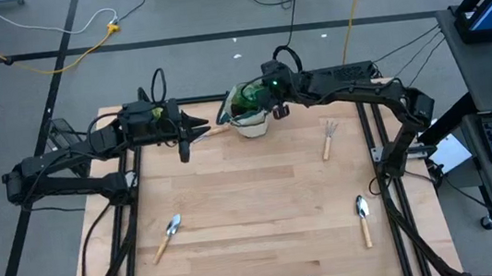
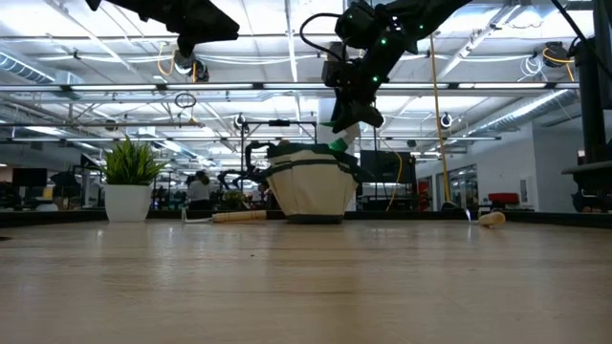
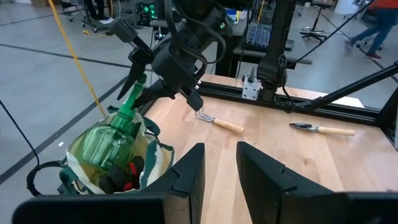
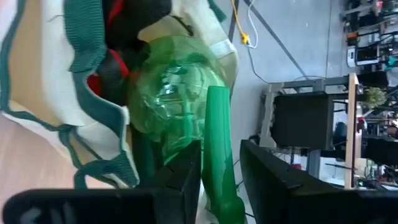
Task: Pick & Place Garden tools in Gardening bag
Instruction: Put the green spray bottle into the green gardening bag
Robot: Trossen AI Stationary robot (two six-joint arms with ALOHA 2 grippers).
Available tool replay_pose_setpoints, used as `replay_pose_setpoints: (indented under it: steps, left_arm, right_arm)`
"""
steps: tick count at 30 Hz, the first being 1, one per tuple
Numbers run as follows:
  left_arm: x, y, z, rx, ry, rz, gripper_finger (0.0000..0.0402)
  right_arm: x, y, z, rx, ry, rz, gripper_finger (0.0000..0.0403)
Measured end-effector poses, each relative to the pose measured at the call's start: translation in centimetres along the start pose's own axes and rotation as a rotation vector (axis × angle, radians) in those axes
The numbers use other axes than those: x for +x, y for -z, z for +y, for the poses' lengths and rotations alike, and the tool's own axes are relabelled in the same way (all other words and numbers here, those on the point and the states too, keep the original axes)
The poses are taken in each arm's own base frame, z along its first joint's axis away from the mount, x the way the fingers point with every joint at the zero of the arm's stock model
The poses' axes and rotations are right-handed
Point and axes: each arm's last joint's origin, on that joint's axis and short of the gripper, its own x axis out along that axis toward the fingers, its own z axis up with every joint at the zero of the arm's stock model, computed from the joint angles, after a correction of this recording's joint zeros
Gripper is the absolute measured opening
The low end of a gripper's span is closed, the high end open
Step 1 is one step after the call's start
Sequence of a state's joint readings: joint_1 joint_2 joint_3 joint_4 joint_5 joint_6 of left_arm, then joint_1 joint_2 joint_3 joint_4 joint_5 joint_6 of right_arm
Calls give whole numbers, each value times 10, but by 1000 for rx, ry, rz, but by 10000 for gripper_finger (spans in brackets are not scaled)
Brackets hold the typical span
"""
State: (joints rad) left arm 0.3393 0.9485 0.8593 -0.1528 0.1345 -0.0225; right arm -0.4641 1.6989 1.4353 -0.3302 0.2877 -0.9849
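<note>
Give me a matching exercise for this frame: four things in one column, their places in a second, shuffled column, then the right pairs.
Things:
1. spray bottle
2. fork
3. potted plant
4. right tool

Places:
A. on the table's right half, towards the far side
B. at the bottle's neck, above the bag
C. standing in the bag
D. at the table's far edge, left of the bag in the low view

Pairs: 1-C, 2-A, 3-D, 4-B
</note>
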Motion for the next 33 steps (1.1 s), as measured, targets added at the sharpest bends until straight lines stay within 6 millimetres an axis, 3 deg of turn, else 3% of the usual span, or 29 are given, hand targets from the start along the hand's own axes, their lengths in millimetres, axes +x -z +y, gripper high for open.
replay_pose_setpoints:
  steps: [12, 21, 33]
  left_arm:
    - [0, 0, 0, 19, 0, 0, 97]
    - [0, 0, 0, 13, 0, 0, 97]
    - [0, 0, 0, 16, 6, 0, 97]
  right_arm:
    - [-1, -6, 2, 14, -16, -52, 98]
    - [12, -7, 8, 40, -22, -31, 37]
    - [12, -16, 16, -147, 44, 55, 24]
